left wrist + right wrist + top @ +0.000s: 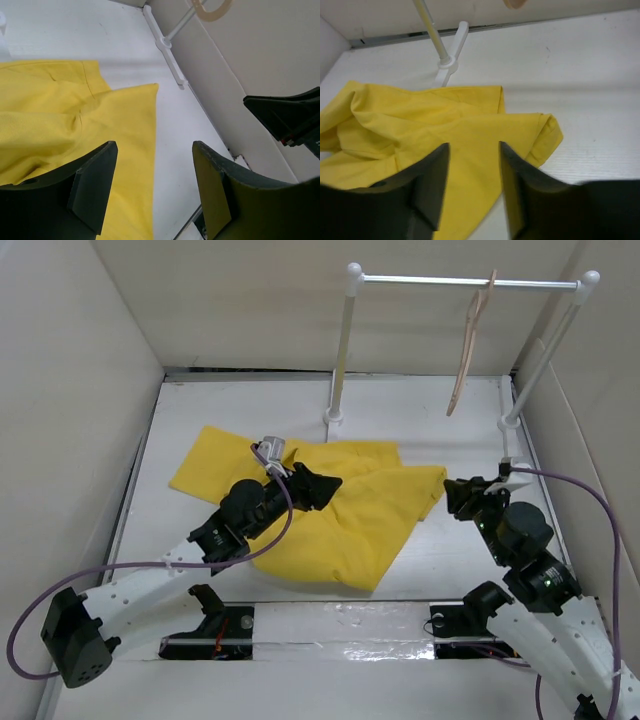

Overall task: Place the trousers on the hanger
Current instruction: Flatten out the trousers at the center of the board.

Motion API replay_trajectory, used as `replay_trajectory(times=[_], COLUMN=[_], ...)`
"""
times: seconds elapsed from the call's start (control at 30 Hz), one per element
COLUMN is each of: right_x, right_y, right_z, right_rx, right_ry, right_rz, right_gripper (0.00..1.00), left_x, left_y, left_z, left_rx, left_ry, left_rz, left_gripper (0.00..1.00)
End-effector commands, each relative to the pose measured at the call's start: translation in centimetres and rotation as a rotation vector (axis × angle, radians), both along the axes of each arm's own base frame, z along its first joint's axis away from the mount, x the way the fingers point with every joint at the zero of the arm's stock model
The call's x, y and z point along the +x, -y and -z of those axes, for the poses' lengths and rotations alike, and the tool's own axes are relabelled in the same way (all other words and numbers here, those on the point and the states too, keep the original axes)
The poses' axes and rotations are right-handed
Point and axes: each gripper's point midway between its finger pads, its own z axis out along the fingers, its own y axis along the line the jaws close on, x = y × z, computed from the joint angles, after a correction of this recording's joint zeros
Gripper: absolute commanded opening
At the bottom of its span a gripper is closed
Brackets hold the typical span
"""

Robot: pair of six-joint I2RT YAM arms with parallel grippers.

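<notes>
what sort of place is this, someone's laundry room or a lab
Probably a lab test cell, not a home: plain beige panel walls box in a white tabletop, a white metal rail holds one pale wooden hanger, and bright yellow cloth trousers lie nearby.

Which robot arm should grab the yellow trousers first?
Probably left: the left end effector hangs open directly over the trousers, while the right end effector is just off their edge.

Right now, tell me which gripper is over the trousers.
The left gripper: in the top view it sits open above the yellow trousers, while the right gripper, also open, is off their corner over bare table.
</notes>
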Motion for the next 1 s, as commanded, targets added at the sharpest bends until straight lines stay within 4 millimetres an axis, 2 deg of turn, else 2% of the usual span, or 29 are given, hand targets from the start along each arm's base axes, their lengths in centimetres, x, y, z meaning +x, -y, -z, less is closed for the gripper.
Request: replay_trajectory(times=[0.0, 0.03, 0.13, 0.17, 0.23, 0.3, 0.33, 0.37, 0.4, 0.43, 0.47, 0.5, 0.53, 0.57, 0.6, 0.63, 0.67, 0.8, 0.87, 0.9, 0.93, 0.97], right_x=[0.3, 0.6, 0.9, 1.3, 1.7, 2.3, 2.6, 2.8, 3.3, 3.6, 3.9, 4.3, 5.0, 5.6, 6.2, 7.0, 8.0, 10.9, 12.5, 13.2, 13.6, 14.4], right_y=[0.2, 0.2, -0.1, -0.3, -0.3, -0.6, -0.8, -0.7, -0.7, -0.2, 0.1, 0.4, 0.6, 0.5, 0.6, 0.0, 0.9, 2.3, 2.4, 3.9, 4.2, 3.8], right_z=[0.1, 0.4, 1.1, 1.4, 1.9, 2.5, 2.5, 2.6, 3.3, 3.2, 3.3, 3.6, 4.5, 4.4, 4.8, 6.2, 6.1, 7.7, 8.7, 8.9, 9.5, 9.1], right_rx=[0.004, 0.003, -0.001, -0.005, -0.017, -0.036, -0.045, -0.055, -0.074, -0.083, -0.087, -0.084, -0.103, -0.1, -0.113, -0.13, -0.122, -0.112, -0.095, -0.078, -0.067, -0.046], right_ry=[0.0, -0.007, -0.024, -0.033, -0.046, -0.072, -0.077, -0.088, -0.115, -0.118, -0.118, -0.127, -0.149, -0.142, -0.154, -0.204, -0.218, -0.26, -0.274, -0.285, -0.307, -0.287], right_rz=[0.027, 0.032, 0.032, 0.034, 0.045, 0.046, 0.044, 0.056, 0.069, 0.105, 0.13, 0.158, 0.178, 0.179, 0.182, 0.152, 0.174, 0.162, 0.13, 0.161, 0.158, 0.111], right_gripper=[0.22, 0.0, 0.0, 0.0, 0.0, 0.0, 0.15, 0.24, 0.37, 0.67, 0.78, 0.87, 0.95, 0.97, 0.97, 0.97, 0.97, 0.94, 0.92, 0.9, 0.83, 0.81], left_x=[-0.4, -0.7, -1.4, -1.4, -1.9, -2.2, -2.6, -2.8, -3.0, -3.5, -3.7, -3.7, -3.6, -3.8, -3.8, -4.0, -4.0, -4.6, -5.1, -5.4, -6.0, -6.2], left_y=[-0.9, -1.2, -1.5, -1.7, -1.3, -1.0, -0.5, -0.1, 0.3, 0.7, 0.8, 1.0, 0.5, 0.4, 0.2, 0.0, -0.2, -2.3, -2.8, -3.0, -2.9, -2.9], left_z=[1.0, 2.0, 3.2, 3.6, 4.7, 5.3, 6.0, 6.1, 5.6, 6.7, 7.1, 6.9, 8.1, 8.6, 9.3, 9.9, 10.2, 12.8, 13.1, 13.7, 14.0, 14.4], left_rx=[0.048, 0.072, 0.093, 0.105, 0.155, 0.187, 0.218, 0.23, 0.24, 0.298, 0.33, 0.347, 0.4, 0.414, 0.427, 0.434, 0.44, 0.475, 0.456, 0.464, 0.466, 0.475], left_ry=[-0.012, -0.031, -0.043, -0.046, -0.067, -0.072, -0.078, -0.075, -0.061, -0.072, -0.078, -0.078, -0.09, -0.099, -0.113, -0.137, -0.147, -0.206, -0.227, -0.238, -0.25, -0.258], left_rz=[-0.01, -0.01, -0.006, -0.013, -0.006, -0.005, -0.005, 0.001, 0.004, 0.011, 0.01, -0.003, -0.041, -0.05, -0.061, -0.062, -0.067, -0.114, -0.113, -0.099, -0.069, -0.055], left_gripper=[0.59, 0.54, 0.39, 0.21, 0.03, 0.0, 0.0, 0.0, 0.0, 0.07, 0.23, 0.31, 0.39, 0.53, 0.57, 0.62, 0.69, 0.77, 0.81, 0.83, 0.85, 0.88])
